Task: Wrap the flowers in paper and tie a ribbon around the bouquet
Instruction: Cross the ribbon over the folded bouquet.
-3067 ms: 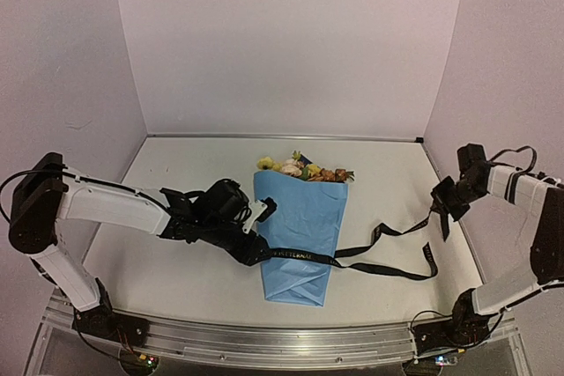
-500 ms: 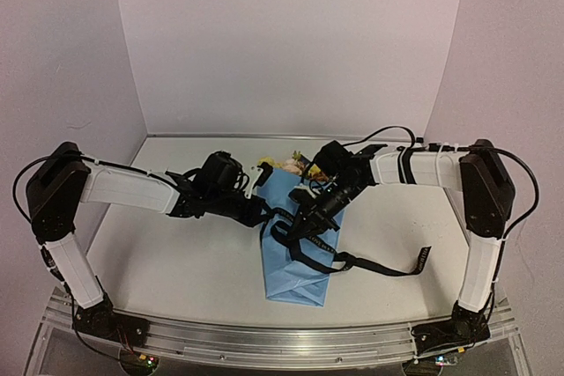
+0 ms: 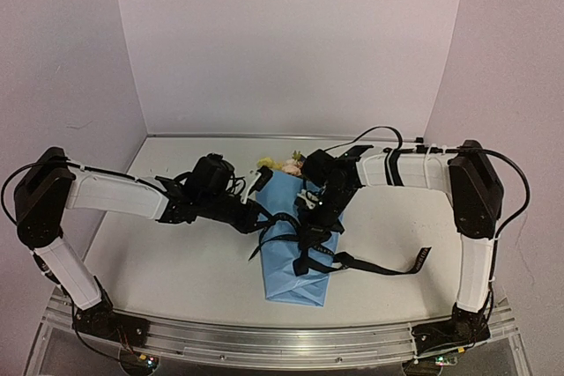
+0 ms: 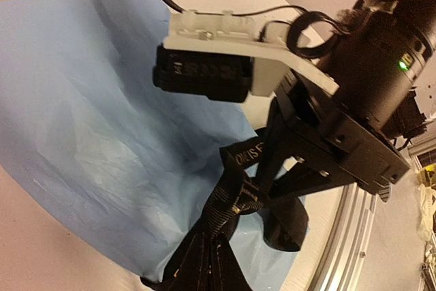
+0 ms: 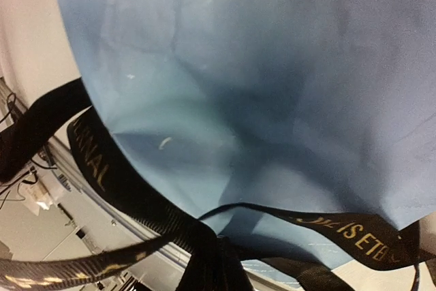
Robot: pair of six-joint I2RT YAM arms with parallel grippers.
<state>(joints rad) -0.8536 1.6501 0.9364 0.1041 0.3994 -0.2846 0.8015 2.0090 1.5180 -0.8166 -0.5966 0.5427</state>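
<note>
Wrap done, tie under way, no knot yet.
Bouquet [image 3: 300, 257] lies mid-counter, blooms toward the far edge. Ribbon [image 3: 374, 264] crosses the cone, with left gripper [image 3: 263, 223] and right gripper [image 3: 319, 221] jaws each pinched tight on a strand.

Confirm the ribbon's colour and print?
Black ribbon with pale gold lettering along it. Shows best in the right wrist view.

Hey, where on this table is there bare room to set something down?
Largest bare table patch: near left, bordered by the left arm, the bouquet and the front rail. Smaller one: right of the bouquet, between the right arm and the ribbon tail. Crowded: mid-bouquet, where left gripper and right gripper pinch the ribbon.
</note>
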